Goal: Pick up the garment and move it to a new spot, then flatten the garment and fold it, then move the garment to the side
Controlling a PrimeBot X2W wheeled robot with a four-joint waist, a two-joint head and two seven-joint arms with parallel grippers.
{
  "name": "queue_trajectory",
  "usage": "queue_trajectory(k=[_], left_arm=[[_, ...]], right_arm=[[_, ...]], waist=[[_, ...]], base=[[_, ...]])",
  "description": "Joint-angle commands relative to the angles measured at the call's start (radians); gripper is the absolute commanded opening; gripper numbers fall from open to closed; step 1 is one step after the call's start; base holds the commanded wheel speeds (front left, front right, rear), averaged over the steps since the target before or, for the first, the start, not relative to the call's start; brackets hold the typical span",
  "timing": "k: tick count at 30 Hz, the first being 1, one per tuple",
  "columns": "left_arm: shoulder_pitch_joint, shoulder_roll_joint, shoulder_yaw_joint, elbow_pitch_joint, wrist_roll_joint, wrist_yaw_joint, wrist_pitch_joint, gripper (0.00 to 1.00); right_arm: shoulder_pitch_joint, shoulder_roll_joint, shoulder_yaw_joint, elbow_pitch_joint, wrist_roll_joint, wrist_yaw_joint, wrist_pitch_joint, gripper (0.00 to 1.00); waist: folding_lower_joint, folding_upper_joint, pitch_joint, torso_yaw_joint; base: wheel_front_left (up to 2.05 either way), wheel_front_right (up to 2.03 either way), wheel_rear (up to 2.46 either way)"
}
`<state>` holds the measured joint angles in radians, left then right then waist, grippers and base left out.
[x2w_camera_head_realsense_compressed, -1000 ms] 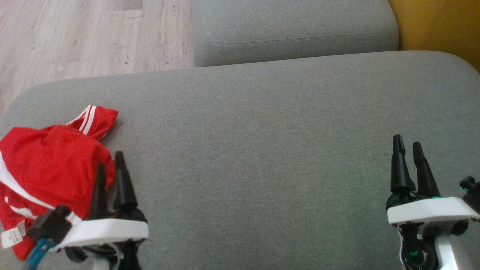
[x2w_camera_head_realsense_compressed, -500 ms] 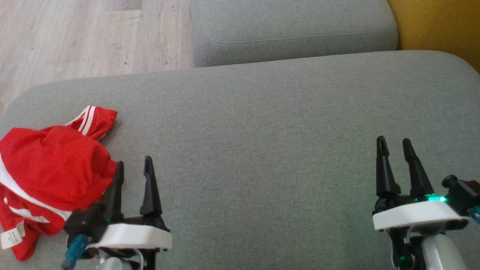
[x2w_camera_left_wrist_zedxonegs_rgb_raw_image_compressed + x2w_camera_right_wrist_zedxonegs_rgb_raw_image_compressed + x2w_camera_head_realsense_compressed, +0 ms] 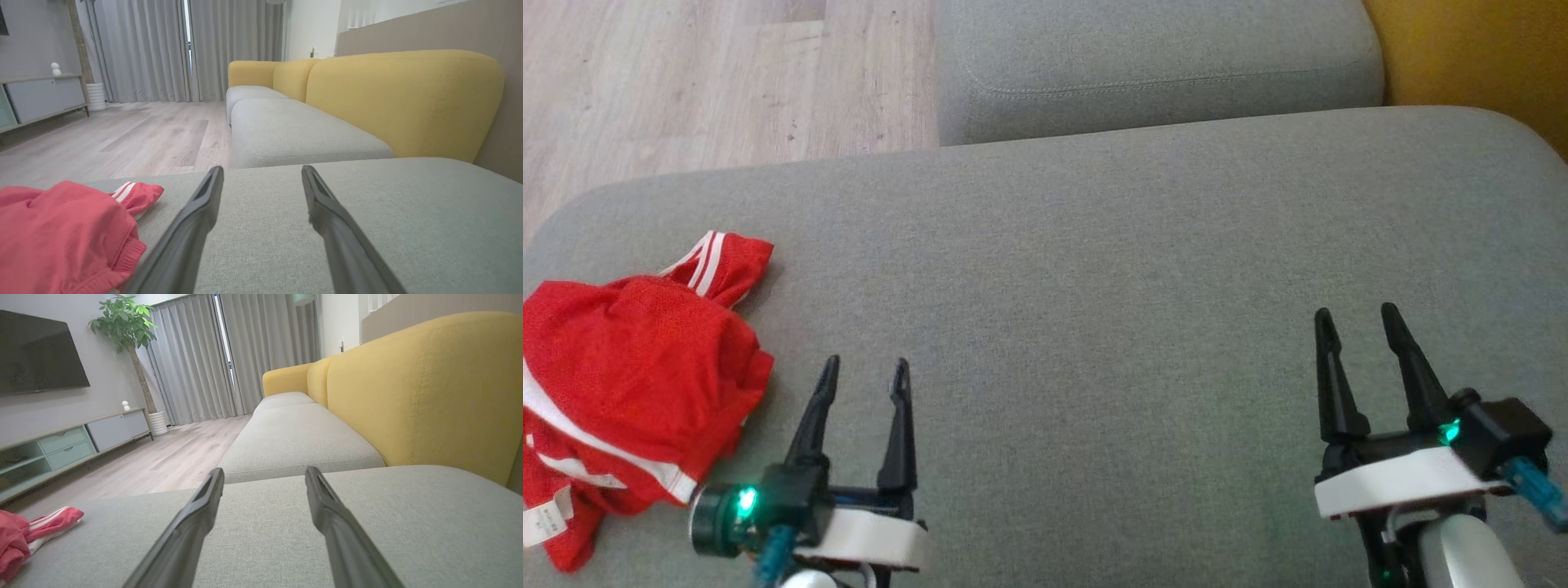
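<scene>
Red mesh garment with white stripes [image 3: 637, 367], seen from the head view, lies crumpled on the large grey fabric sofa cushion [image 3: 1094, 245], to the left of the left hand [image 3: 866, 362] and just beside it. We note that both dark fingers of this hand stand apart with bare cushion between them, and that neither finger touches the cloth. A striped cuff or hem of the garment points ahead and to the left of the hand. A small white label [image 3: 543, 523] shows at the garment's edge farthest from the hand.

From the left wrist view we see the left hand [image 3: 262, 168] low over the cushion, fingers spread. The garment [image 3: 61, 232] is heaped to the left of the left finger. Whether its ribbed hem touches that finger near the base we cannot tell.

We find the right hand [image 3: 1356, 310] well to the right of the left hand, likewise with fingers apart and nothing between them. In its own wrist view the right hand [image 3: 264, 469] points along the sofa, and the garment [image 3: 24, 531] sits far off to its left.

Ahead of both hands lies a second grey seat cushion [image 3: 1160, 65]. The yellow upholstered backrest [image 3: 425, 388] rises ahead and to the right of the right hand, and the pale wood floor [image 3: 686, 82] lies ahead and to the left of the left hand.
</scene>
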<state>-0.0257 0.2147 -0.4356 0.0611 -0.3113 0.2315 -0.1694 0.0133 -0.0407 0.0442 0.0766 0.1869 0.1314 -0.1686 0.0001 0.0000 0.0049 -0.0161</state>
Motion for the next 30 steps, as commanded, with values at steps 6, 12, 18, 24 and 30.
queue_trajectory(k=[6, 12, 18, 24, 30], left_arm=[[-0.073, 0.043, -0.046, -0.031, 0.082, 0.056, -0.029, 1.0], [-0.067, 0.032, -0.052, -0.065, 0.068, 0.073, -0.047, 1.0], [-0.025, -0.004, 0.003, -0.099, 0.046, 0.02, -0.061, 1.0], [0.031, -0.092, 0.128, -0.113, 0.038, -0.086, -0.079, 1.0], [0.067, -0.144, 0.22, -0.079, 0.1, -0.179, -0.092, 1.0]], right_arm=[[-0.033, -0.008, 0.036, -0.062, -0.087, -0.001, -0.03, 1.0], [-0.023, -0.008, 0.036, -0.078, -0.077, -0.001, -0.048, 1.0], [-0.012, -0.009, 0.047, -0.083, -0.088, -0.001, -0.062, 1.0], [0.013, -0.009, 0.055, -0.056, -0.036, -0.001, -0.08, 1.0], [0.026, -0.009, 0.066, 0.029, 0.055, -0.001, -0.093, 1.0]], waist=[[0.0, 0.0, -0.002, 0.0], [-0.0001, 0.0, -0.002, 0.005], [-0.0001, 0.0, -0.005, 0.008], [-0.0001, 0.0, -0.011, 0.008], [-0.0001, 0.0, -0.016, 0.004]], base=[[0.0, 0.0, 0.0], [0.0, 0.0, 0.0], [0.0, 0.0, 0.0], [0.0, 0.0, 0.0], [0.0, 0.0, 0.0]])
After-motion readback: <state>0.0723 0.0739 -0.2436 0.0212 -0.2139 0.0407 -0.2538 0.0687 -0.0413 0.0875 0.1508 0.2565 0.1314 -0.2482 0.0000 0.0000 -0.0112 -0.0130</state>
